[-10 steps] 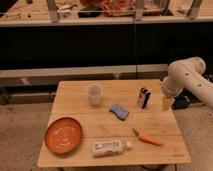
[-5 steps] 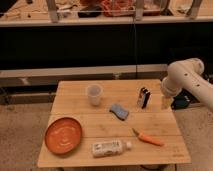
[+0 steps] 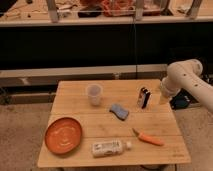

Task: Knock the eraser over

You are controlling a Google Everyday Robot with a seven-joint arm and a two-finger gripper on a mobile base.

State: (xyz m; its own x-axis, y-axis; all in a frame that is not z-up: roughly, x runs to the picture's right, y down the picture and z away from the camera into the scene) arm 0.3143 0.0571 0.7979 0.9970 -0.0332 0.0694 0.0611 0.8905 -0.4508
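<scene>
The eraser (image 3: 143, 97), a small black block with a white face, stands upright on the wooden table (image 3: 100, 125) near its far right part. My gripper (image 3: 163, 96) is at the end of the white arm (image 3: 181, 75), well above the table's right edge. It is just right of the eraser and a small gap shows between them.
A clear cup (image 3: 94, 94) stands at the far middle and a flat blue pad (image 3: 119, 111) lies in front of it. An orange plate (image 3: 63, 135), a lying white bottle (image 3: 107, 147) and a carrot (image 3: 149, 138) are along the front. A dark counter is behind.
The arm has shifted slightly to the left, toward the eraser. The eraser stands upright as before and nothing else has moved.
</scene>
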